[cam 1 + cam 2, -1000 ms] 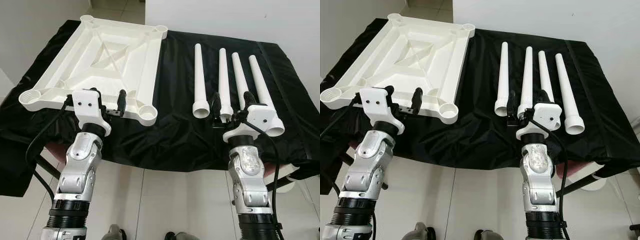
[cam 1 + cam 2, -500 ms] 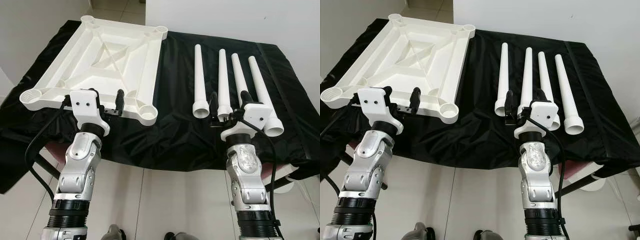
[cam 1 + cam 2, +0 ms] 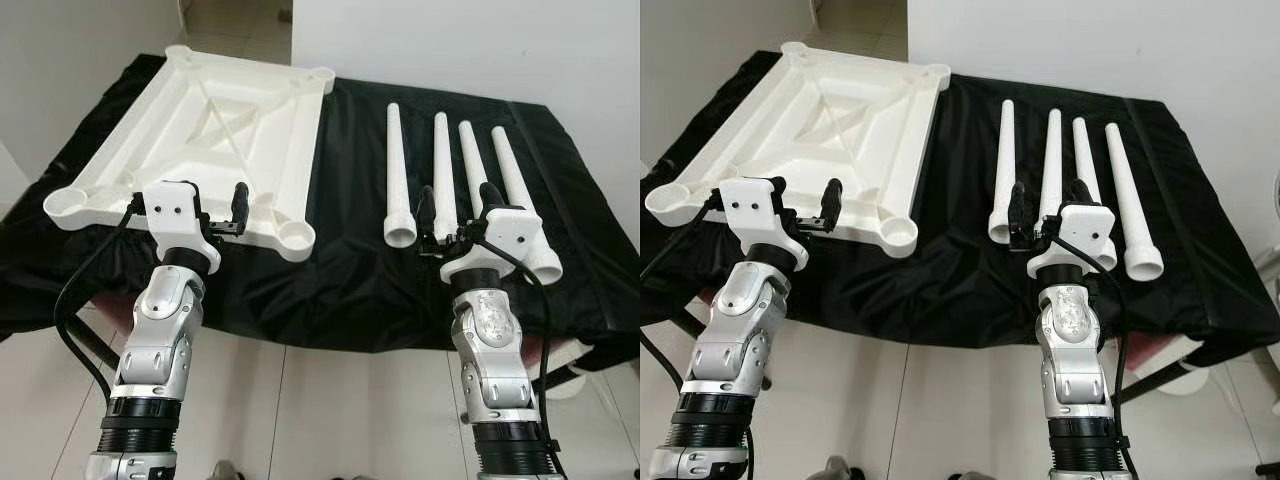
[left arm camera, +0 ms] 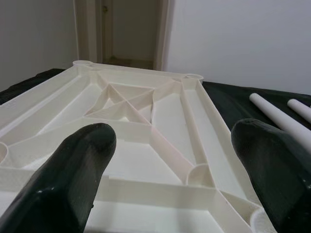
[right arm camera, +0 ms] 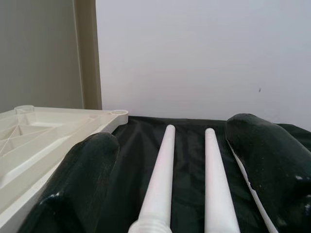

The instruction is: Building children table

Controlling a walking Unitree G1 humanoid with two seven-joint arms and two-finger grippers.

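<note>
The white plastic tabletop lies upside down on the left of a black-covered table, its ribs and round corner sockets facing up. On the right, several white tapered legs lie side by side with their wide ends toward me. My left gripper is open at the tabletop's near edge; the ribbed underside shows between its fingers. My right gripper is open over the wide end of the second leg. In the right wrist view two legs run between its fingers.
The black cloth hangs over the table's near edge. Beyond the table stand a white wall and a doorway. A pale tiled floor lies below my arms.
The whole picture has shifted, so the camera moved. Both grippers stay open; the right one sits slightly farther in over the legs' wide ends.
</note>
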